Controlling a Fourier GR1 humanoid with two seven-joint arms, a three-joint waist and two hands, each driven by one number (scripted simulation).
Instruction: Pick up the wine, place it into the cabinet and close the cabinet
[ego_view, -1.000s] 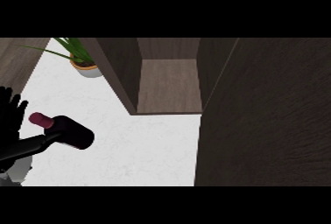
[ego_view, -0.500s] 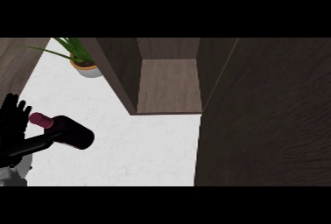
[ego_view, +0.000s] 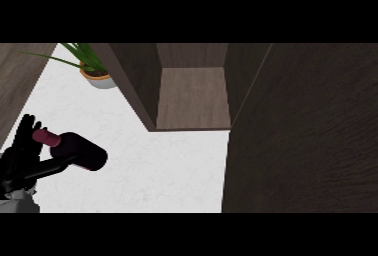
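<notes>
The wine bottle (ego_view: 80, 150), dark maroon with a reddish cap, stands upright on the white counter (ego_view: 159, 170) at the left. My left hand (ego_view: 21, 159) is right against it: straight fingers rise behind the capped neck, and the thumb stretches along the bottle's near side. The fingers are not curled round it. The cabinet (ego_view: 193, 98) stands open at the back centre, showing a bare wooden shelf. Its dark door (ego_view: 306, 130) swings out toward me and fills the right side. My right hand shows nowhere.
A potted green plant (ego_view: 96, 76) stands at the back left beside the cabinet's side wall. A wooden panel (ego_view: 18, 75) borders the counter at the far left. White counter lies between the bottle and the cabinet opening.
My left hand has shifted right and a little down, closing in on the bottle's neck. The bottle, the cabinet and its door have stayed put.
</notes>
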